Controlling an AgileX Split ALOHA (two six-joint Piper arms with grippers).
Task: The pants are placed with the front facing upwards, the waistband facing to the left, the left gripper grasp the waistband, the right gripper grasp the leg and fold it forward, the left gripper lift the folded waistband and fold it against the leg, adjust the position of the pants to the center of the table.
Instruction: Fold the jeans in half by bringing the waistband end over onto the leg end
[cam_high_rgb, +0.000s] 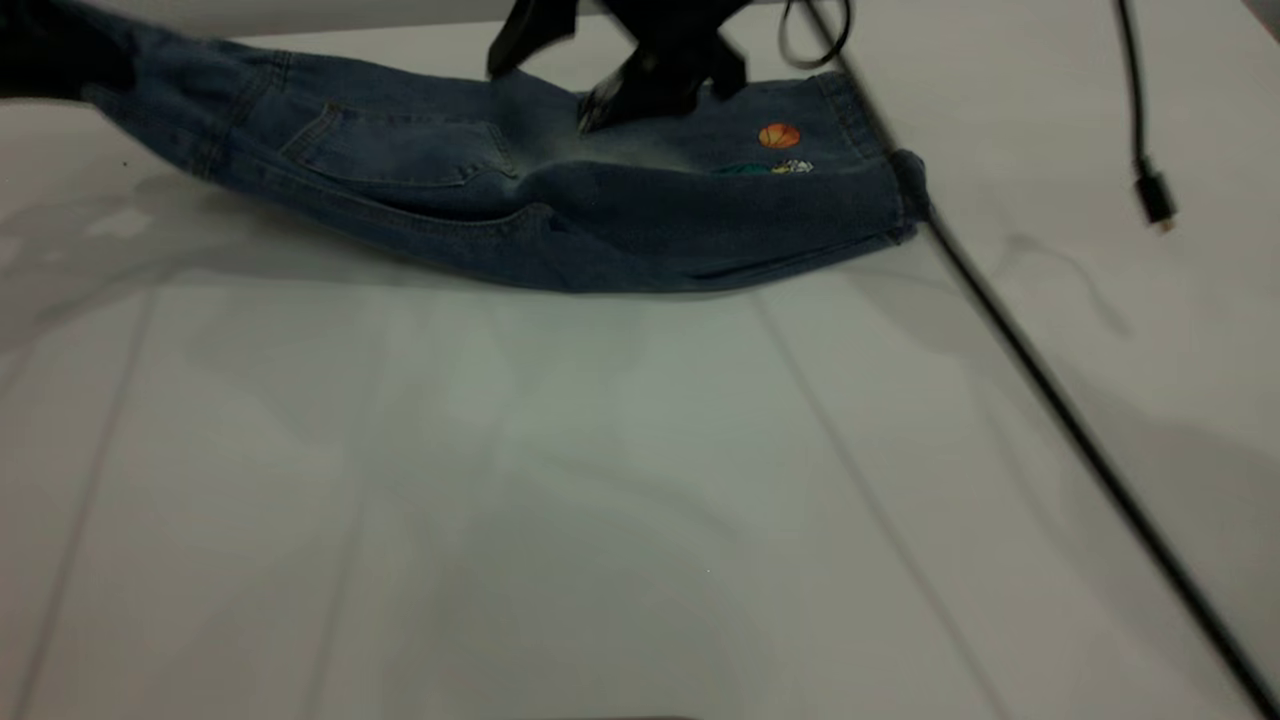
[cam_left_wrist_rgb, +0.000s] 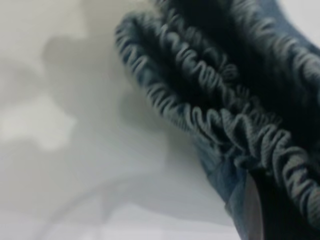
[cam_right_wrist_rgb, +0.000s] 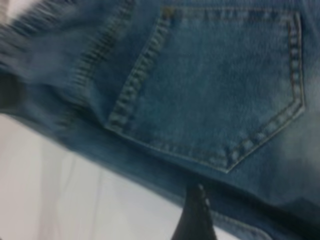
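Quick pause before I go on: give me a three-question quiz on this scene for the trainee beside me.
1. True or false: the pants already lie at the centre of the table.
2. Which end of the pants is raised off the table? A) the waistband end, held by the left gripper; B) the leg hem end; C) neither.
3. Fill in: the right gripper, open, is over the denim between the small colourful print and the back ____.

Key: 1 false, they lie along the far side of the table. 2 A. 3 pocket.
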